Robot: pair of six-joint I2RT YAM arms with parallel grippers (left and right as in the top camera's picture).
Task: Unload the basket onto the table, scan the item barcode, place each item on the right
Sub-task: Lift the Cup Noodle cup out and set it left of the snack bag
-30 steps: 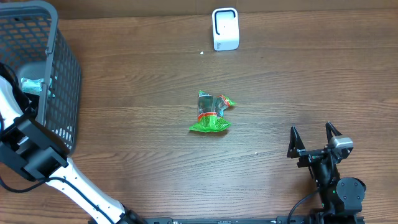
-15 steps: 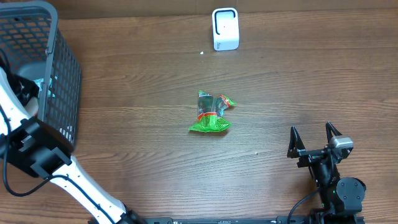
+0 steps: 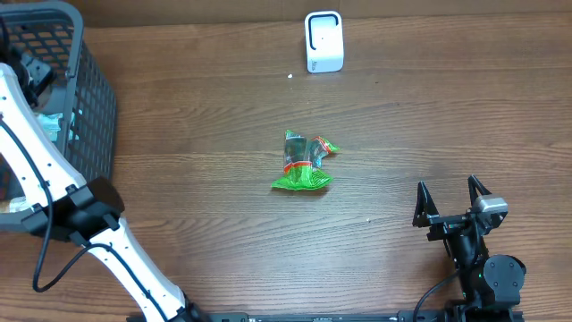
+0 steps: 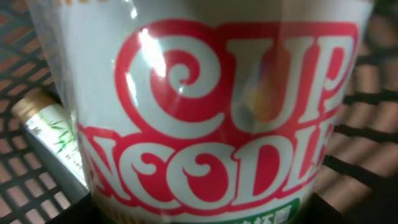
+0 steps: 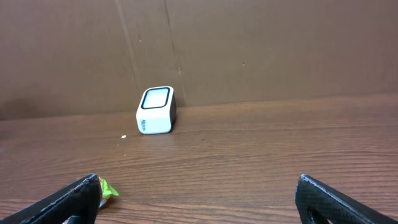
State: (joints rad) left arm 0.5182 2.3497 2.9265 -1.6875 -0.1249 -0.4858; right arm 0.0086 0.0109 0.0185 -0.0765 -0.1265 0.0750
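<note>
A brown wooden table (image 3: 197,224) runs up to a cardboard wall (image 5: 249,50). At its left edge stands a grey mesh basket (image 3: 98,116), and the white left arm (image 3: 27,152) reaches over it. The left gripper (image 3: 32,70) is raised high over the basket. A plastic-wrapped Cup Noodle cup (image 4: 211,118) is right in front of it and fills the wrist view. Whether its fingers are clamped on the cup cannot be told. Just left of the cup, a small bottle (image 4: 53,134) printed with green leaves lies on the mesh. Further right, a crumpled green packet (image 3: 306,163) lies on the bare wood, ahead and to the left of the right gripper (image 3: 447,185) and well apart from it. The white scanner (image 3: 323,41) stands far ahead of that gripper, by the wall. The right gripper's fingers are spread wide apart and hold nothing.
</note>
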